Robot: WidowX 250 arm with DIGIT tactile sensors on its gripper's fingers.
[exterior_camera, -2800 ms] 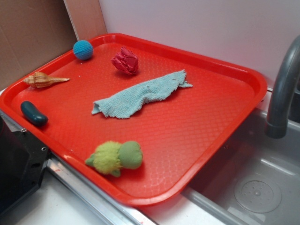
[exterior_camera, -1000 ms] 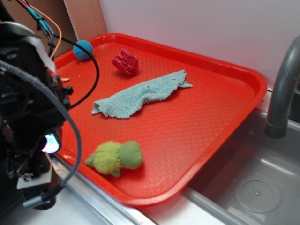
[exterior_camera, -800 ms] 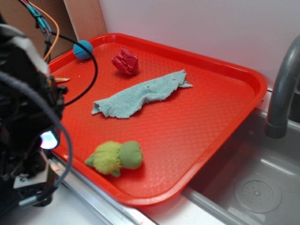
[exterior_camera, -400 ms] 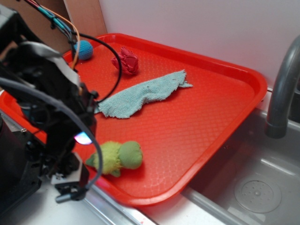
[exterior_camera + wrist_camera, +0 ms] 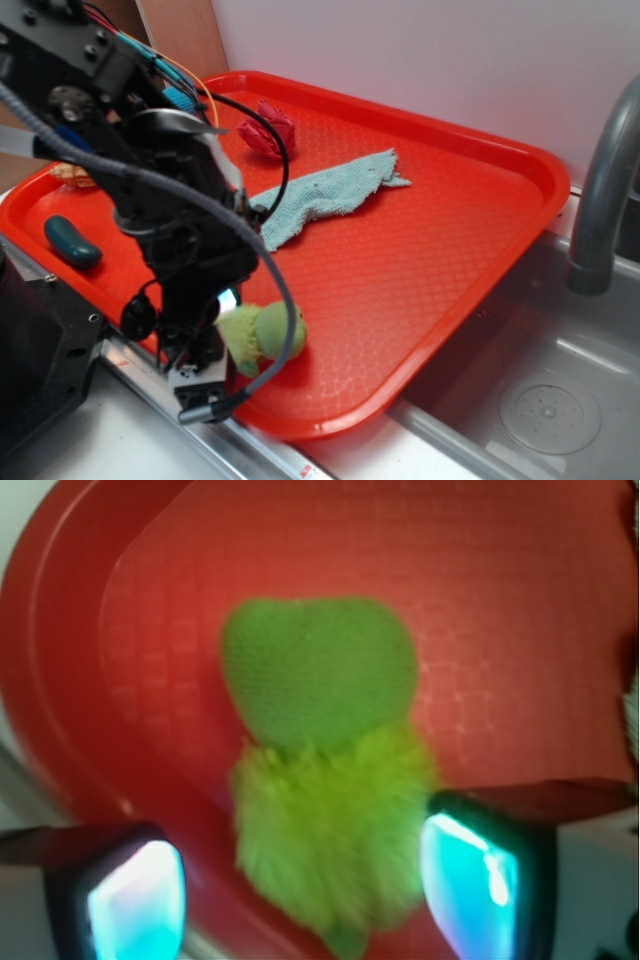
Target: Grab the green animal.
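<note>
Fuzzy yellow-green plush animal (image 5: 325,790) now sits between my gripper's (image 5: 300,900) spread fingers. I've swung in from the left, so closing comes next, I judge.

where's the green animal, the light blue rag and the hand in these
green animal (image 5: 318,670), wrist view, on its smooth darker-green head
light blue rag (image 5: 335,187), exterior view, on the middle of the cloth
hand (image 5: 305,895), wrist view, midway between the two glowing fingertips, over the fuzzy body
</note>
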